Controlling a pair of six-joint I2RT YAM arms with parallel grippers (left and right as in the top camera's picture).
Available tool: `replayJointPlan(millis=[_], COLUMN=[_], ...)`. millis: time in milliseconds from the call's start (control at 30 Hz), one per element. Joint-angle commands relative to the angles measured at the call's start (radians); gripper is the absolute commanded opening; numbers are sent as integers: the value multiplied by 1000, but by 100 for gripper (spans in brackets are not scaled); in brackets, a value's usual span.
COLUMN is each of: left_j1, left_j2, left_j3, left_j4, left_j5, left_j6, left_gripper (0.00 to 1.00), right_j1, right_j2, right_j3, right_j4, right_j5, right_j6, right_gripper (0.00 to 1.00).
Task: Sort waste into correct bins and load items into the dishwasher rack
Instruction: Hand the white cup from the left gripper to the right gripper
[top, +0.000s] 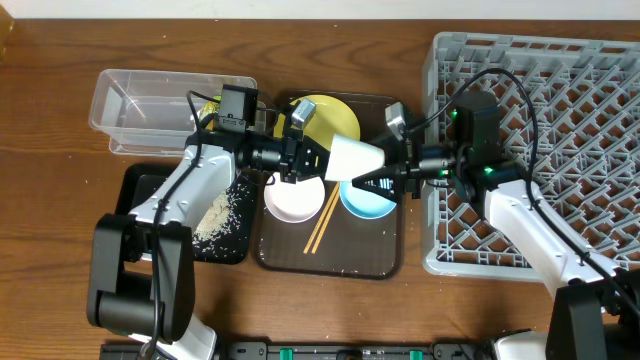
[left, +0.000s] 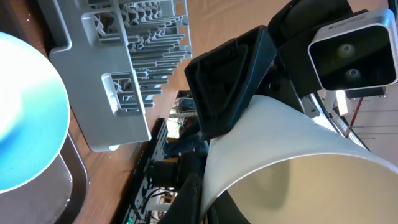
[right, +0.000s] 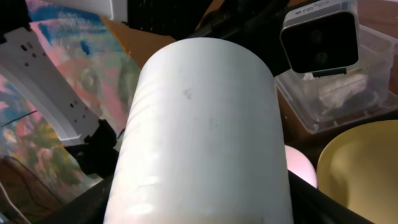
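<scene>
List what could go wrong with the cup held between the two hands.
The cup hangs in the air between both hands; if the left hand releases before the right hand grips firmly, it could fall onto the blue bowl or chopsticks below. Its smooth, tapered wall may also slip in the right hand.

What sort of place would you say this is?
Likely a robot test bench staged as a dish-clearing station: a wooden table, a grey dishwasher rack and a brown serving tray.
</scene>
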Motion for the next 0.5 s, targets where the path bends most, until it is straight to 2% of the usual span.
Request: replayJointPlan(millis=[0, 200, 333, 467], left_j1=[0, 0, 0, 0], left_j2=[-3, -3, -3, -3], left_j3=[14, 14, 14, 14], left_j4=[3, 3, 3, 3], left_j5=[-21, -21, -21, -21], left_j6=[-2, -2, -2, -2], left_gripper=[6, 6, 6, 6], right_j1=[21, 19, 19, 19], right_j2=[3, 3, 3, 3], right_j3=[11, 11, 11, 11], right_j4=[1, 53, 74, 72], right_j5=[-47, -47, -47, -47], right_j6=[-1, 0, 0, 0], right_gripper=[71, 78, 77, 71])
